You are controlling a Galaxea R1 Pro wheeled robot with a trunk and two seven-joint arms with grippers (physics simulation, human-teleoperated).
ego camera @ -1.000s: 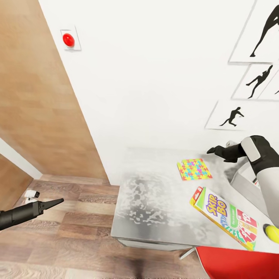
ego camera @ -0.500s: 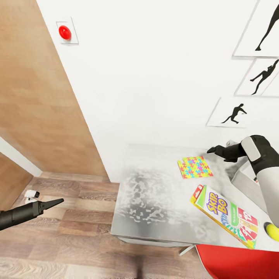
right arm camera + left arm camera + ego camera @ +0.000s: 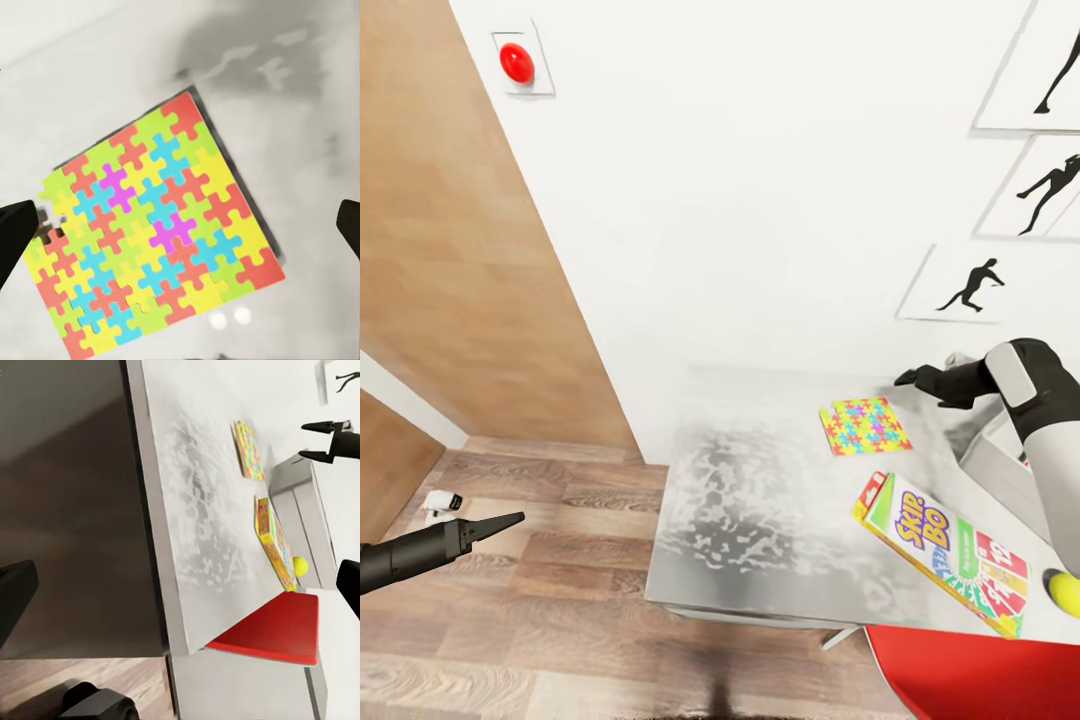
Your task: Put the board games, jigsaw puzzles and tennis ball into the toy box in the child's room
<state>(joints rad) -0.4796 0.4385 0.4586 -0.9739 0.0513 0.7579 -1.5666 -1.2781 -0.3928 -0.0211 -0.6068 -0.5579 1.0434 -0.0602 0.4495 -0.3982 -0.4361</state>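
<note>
Black right hand (image 3: 908, 378) spread wide, above jigsaw puzzle (image 3: 154, 231)

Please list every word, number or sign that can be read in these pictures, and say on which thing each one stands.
"SKIP BO" in large purple letters on the board game lying flat on the table.
The number 12 stands on its red part; the smallest print is too blurred to read.
The jigsaw puzzle carries only coloured pieces, no text.
The wall pictures show black silhouettes, no words.
</note>
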